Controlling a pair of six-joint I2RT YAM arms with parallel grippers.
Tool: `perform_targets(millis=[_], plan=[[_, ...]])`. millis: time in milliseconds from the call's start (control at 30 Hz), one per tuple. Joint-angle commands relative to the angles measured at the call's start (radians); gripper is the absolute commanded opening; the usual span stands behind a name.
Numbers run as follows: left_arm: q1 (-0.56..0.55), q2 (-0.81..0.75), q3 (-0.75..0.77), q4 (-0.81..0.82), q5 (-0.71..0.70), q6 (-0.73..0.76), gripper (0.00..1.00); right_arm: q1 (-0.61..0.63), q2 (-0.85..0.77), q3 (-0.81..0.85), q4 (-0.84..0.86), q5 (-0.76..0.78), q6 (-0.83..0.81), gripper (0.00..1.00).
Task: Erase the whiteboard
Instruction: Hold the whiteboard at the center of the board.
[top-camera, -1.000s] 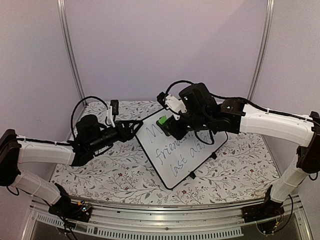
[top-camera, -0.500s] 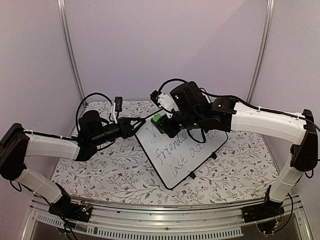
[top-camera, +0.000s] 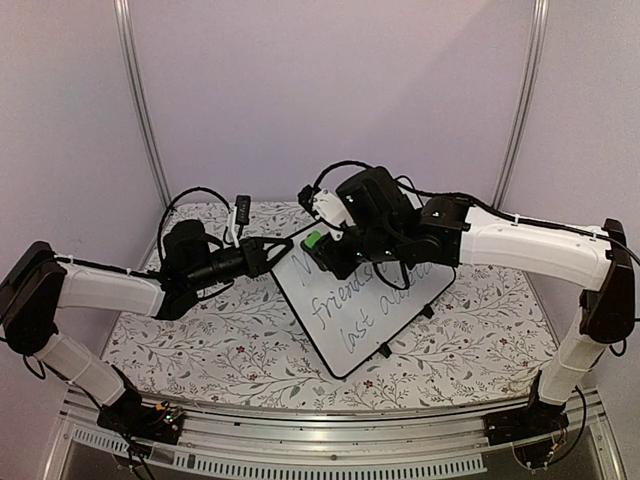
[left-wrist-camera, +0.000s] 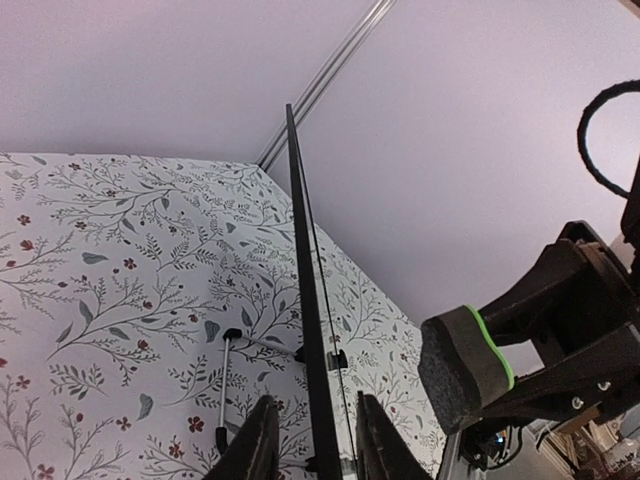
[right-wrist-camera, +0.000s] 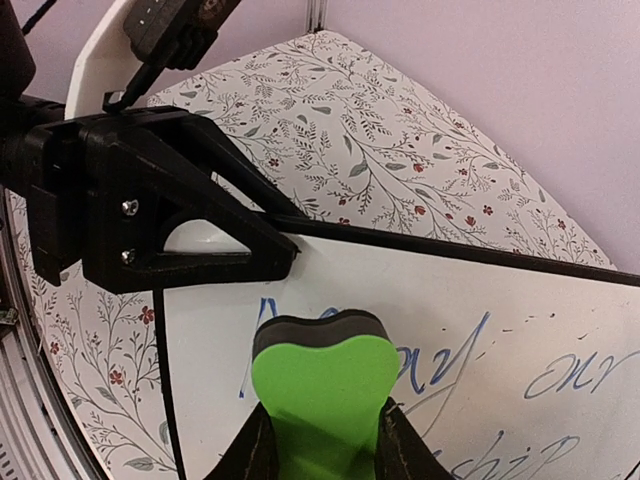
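Observation:
The whiteboard (top-camera: 372, 318) stands tilted at mid-table with blue handwriting on it. In the left wrist view its black rim (left-wrist-camera: 305, 280) runs edge-on between my fingers. My left gripper (top-camera: 280, 252) (left-wrist-camera: 315, 402) straddles the board's upper left corner, open, with a narrow gap on each side of the rim. My right gripper (top-camera: 330, 250) (right-wrist-camera: 322, 418) is shut on a green eraser (top-camera: 314, 241) (right-wrist-camera: 322, 385) with a dark felt face (left-wrist-camera: 462, 365). The eraser sits at the first written word near the top left of the whiteboard (right-wrist-camera: 480, 290).
A floral cloth (top-camera: 230, 345) covers the table. Black clip feet (top-camera: 384, 351) and a thin metal prop (left-wrist-camera: 225, 372) hold the board up. Metal frame posts (top-camera: 140, 110) and purple walls close in the back. The left gripper's black fingers (right-wrist-camera: 170, 215) lie just left of the eraser.
My left gripper has reached right onto the board's corner and its jaws have narrowed around the rim. The right gripper has carried the eraser a little left.

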Motion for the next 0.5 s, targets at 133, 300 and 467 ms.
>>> perform_targets(millis=[133, 300, 467], plan=[[0.010, -0.006, 0.017, 0.003, 0.011, -0.037, 0.14, 0.028, 0.042, 0.039, -0.019, 0.030, 0.011, 0.32], [0.008, -0.011, 0.014, 0.007, 0.014, -0.052, 0.04, 0.038, 0.051, 0.045, -0.021, 0.038, 0.014, 0.31], [0.002, -0.020, 0.010, 0.003, 0.003, -0.040, 0.00, 0.048, 0.055, 0.051, -0.023, 0.048, 0.025, 0.31]])
